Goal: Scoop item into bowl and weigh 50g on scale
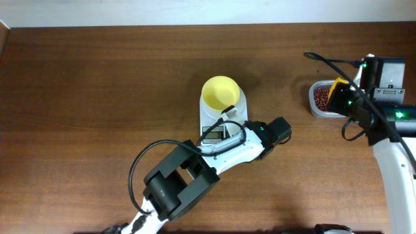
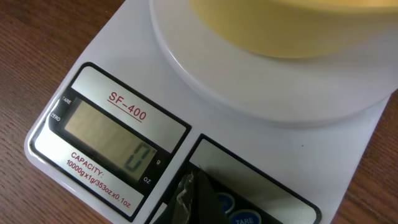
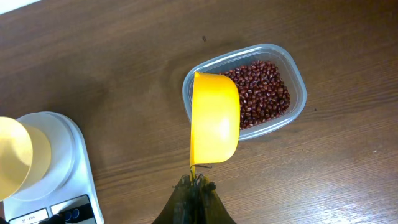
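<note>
The white scale (image 1: 224, 112) stands mid-table with the pale-yellow bowl (image 1: 220, 92) on its platform. In the left wrist view the display (image 2: 112, 140) reads zero, and the bowl (image 2: 292, 28) fills the top. My left gripper (image 2: 198, 200) is shut and holds nothing, its tip down on the button panel beside a blue button (image 2: 227, 201). The beans (image 3: 264, 87) lie in a clear tub (image 3: 297, 74) at the right. My right gripper (image 3: 198, 182) is shut on the handle of a yellow scoop (image 3: 214, 118), which hangs over the tub's left end. No beans show on the scoop.
The left arm (image 1: 182, 175) crosses the table from the front edge to the scale. The right arm (image 1: 390, 149) comes in from the right edge beside the tub (image 1: 322, 99). Bare wood lies between the scale (image 3: 46, 168) and the tub.
</note>
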Action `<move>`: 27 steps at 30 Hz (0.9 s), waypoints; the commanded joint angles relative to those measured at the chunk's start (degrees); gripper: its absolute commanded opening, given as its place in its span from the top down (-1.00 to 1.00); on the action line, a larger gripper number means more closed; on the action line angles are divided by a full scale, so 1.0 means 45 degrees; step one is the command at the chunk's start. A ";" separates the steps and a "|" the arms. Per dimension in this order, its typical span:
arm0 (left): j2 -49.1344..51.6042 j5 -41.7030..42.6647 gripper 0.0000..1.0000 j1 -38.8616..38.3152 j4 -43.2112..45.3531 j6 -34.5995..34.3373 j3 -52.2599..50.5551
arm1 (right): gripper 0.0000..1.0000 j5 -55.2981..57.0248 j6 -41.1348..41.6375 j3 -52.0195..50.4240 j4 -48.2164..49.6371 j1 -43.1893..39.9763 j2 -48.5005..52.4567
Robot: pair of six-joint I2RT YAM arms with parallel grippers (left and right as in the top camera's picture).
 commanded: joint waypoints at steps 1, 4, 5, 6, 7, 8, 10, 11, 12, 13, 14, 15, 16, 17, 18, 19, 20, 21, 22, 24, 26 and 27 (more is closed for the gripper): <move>0.0287 0.0345 1.00 0.0282 0.0005 -0.0165 -0.0087 | 0.92 -0.0063 0.0019 0.0262 0.0044 -0.0087 0.0078; 0.0287 0.0345 1.00 0.0306 0.0005 -0.0165 -0.0087 | 0.92 -0.0068 0.0019 0.0262 0.0039 -0.0083 0.0078; 0.0287 0.0345 1.00 0.0306 0.0005 -0.0165 -0.0087 | 0.92 -0.0068 0.0019 0.0262 0.0039 -0.0083 0.0078; 0.0287 0.0350 1.00 0.0306 0.0010 -0.0165 -0.0087 | 0.92 -0.0068 0.0019 0.0262 0.0034 -0.0083 0.0078; 0.0287 0.0389 1.00 0.0306 0.0015 -0.0165 -0.0087 | 0.92 -0.0068 0.0019 0.0262 0.0029 -0.0083 0.0078; 0.0287 0.0389 1.00 0.0301 0.0019 -0.0165 -0.0087 | 0.92 -0.0068 0.0019 0.0262 0.0029 -0.0087 0.0078; 0.0287 0.0423 1.00 0.0277 0.0005 -0.0155 -0.0087 | 0.92 -0.0068 0.0019 0.0262 0.0029 -0.0083 0.0078; 0.0287 0.0520 1.00 0.0257 0.0005 -0.0151 -0.0087 | 0.92 -0.0068 0.0019 0.0262 0.0029 -0.0083 0.0078; 0.0287 0.0588 1.00 0.0219 -0.0024 -0.0155 -0.0087 | 0.92 -0.0068 0.0019 0.0262 0.0019 -0.0083 0.0078; 0.0287 0.0583 1.00 0.0204 -0.0024 -0.0155 -0.0087 | 0.92 -0.0068 0.0019 0.0262 -0.0005 -0.0083 0.0078; 0.0287 0.0583 1.00 0.0194 -0.0029 -0.0155 -0.0087 | 0.92 -0.0068 0.0019 0.0262 -0.0010 -0.0083 0.0078; 0.0287 0.0588 1.00 0.0175 -0.0034 -0.0155 -0.0087 | 0.92 -0.0068 0.0019 0.0262 -0.0005 -0.0083 0.0078; 0.0287 0.0588 1.00 0.0107 -0.0034 -0.0155 -0.0087 | 0.92 -0.0068 0.0019 0.0262 -0.0005 -0.0083 0.0078; 0.0287 0.0583 1.00 0.0083 -0.0034 -0.0155 -0.0087 | 0.92 -0.0068 0.0019 0.0262 -0.0010 -0.0083 0.0078; 0.0287 0.0583 1.00 0.0078 -0.0029 -0.0155 -0.0087 | 0.92 -0.0068 0.0019 0.0262 -0.0005 -0.0083 0.0078; 0.0287 0.0588 1.00 0.0078 -0.0034 -0.0155 -0.0087 | 0.92 -0.0068 0.0019 0.0262 -0.0005 -0.0083 0.0078; 0.0287 0.0651 1.00 0.0073 -0.0058 -0.0155 -0.0087 | 0.92 -0.0068 0.0019 0.0262 -0.0005 -0.0083 0.0078; 0.0287 0.0733 1.00 0.0073 -0.0078 -0.0155 -0.0087 | 0.92 -0.0068 0.0019 0.0262 -0.0005 -0.0083 0.0078; 0.0287 0.0733 1.00 0.0073 -0.0083 -0.0155 -0.0087 | 0.92 -0.0068 0.0019 0.0262 -0.0005 -0.0087 0.0078; 0.0287 0.0753 1.00 0.0073 -0.0083 -0.0155 -0.0087 | 0.92 -0.0068 0.0019 0.0262 -0.0005 -0.0083 0.0078; 0.0287 0.0821 1.00 -0.0010 -0.0083 -0.0155 -0.0087 | 0.92 -0.0063 0.0015 0.0262 -0.0005 -0.0083 0.0078; 0.0287 0.0821 1.00 -0.0029 -0.0083 -0.0155 -0.0087 | 0.92 -0.0063 0.0015 0.0262 -0.0005 -0.0083 0.0078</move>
